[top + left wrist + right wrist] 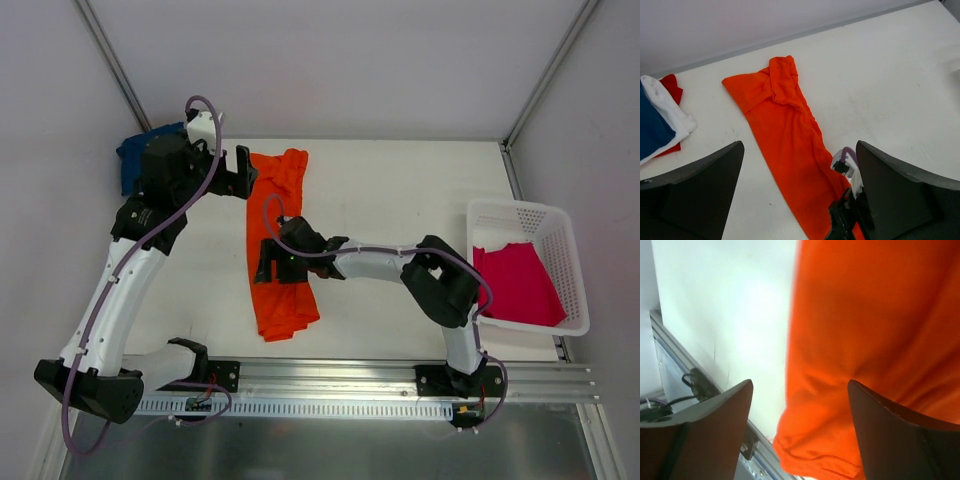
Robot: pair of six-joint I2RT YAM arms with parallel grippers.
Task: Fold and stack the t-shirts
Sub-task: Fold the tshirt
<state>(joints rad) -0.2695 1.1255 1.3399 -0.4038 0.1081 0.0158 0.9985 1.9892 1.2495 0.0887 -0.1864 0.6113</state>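
**Orange t-shirt lies in a long strip, ready for the crosswise fold**

The orange t-shirt [282,250] lies flat on the worktop [400,200], left of centre. It is drawn into a narrow band that runs from the far side toward the rail at the near edge. Its far end is a bit bunched and its near end is squarer.

The left tool [245,172] hangs at the far end of the band, just off its left side, with jaws wide apart and nothing between them. The right tool [268,262] sits low over the band's left edge, about halfway along. Its wrist camera shows its jaws parted too, with orange cloth beneath them and no pinch on it.

To my eye the lengthwise folding looks done, and the step in hand is folding the band end to end. That calls for each tool to take hold of one end, preferably at both corners. Together they should lift it only enough to clear the cloth, carry it over to the other end, and lay it down with the edges lined up. The rumpled far end may want smoothing first.

A pile of navy [652,127], white [670,112] and red [672,87] t-shirts waits at the far left corner, which is likely where the orange one goes. A pink t-shirt [515,285] lies in the white basket [520,205] at the right, not yet folded.
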